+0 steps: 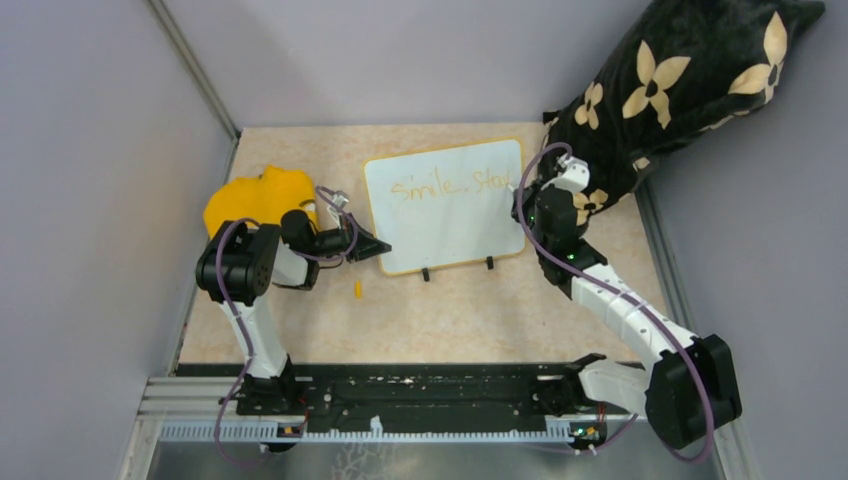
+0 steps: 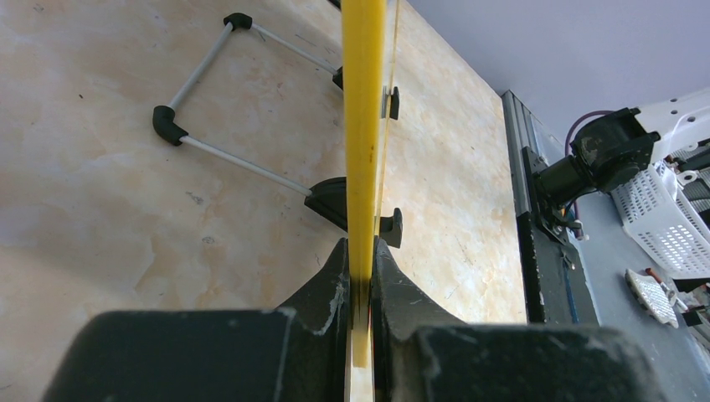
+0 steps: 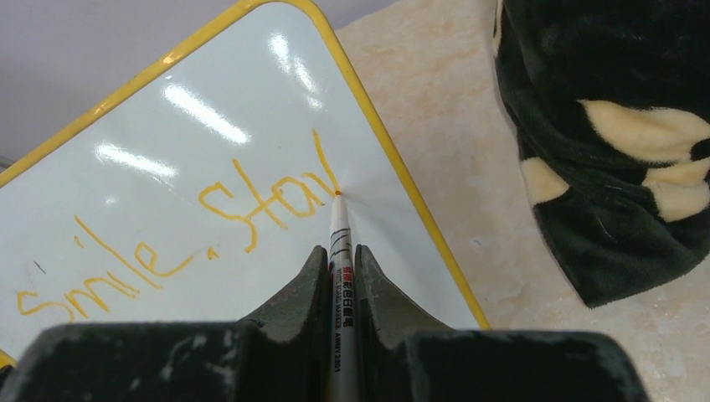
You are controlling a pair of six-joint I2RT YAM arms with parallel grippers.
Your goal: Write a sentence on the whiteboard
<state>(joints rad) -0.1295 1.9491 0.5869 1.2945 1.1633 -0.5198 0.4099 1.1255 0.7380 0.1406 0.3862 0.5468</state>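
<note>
Upright at the centre of the top view, on two black feet: the whiteboard (image 1: 445,205), set toward the rear of the beige counter (image 1: 450,320). Across its upper part, in thin orange strokes, the sentence (image 1: 450,186), reading about "Smile, Stay", one line only. At the last letter, touching the glossy face, the tip of a white marker (image 3: 337,213), pinched between the closed jaws of the right tool (image 3: 340,255). Right arm stretched from the lower right corner up and leftward, elbow low, wrist bent in at the board's right edge. At the board's lower left edge, the left tool (image 2: 362,251), clamped shut on the yellow frame. Left arm folded tight above its base at lower left, forearm pointing right. Behind the board in the left wrist view, a wire stand (image 2: 209,109) lying on the counter. Just behind the left wrist, a yellow cloth (image 1: 255,200). At upper right, close behind the right wrist, a black cushion (image 1: 690,80) with cream flowers. Below the left tool, apart from the board, a small orange bit (image 1: 357,290). Grey walls close at left, rear and right. A wide strip of counter between the board's feet and the black base rail (image 1: 430,395).
</note>
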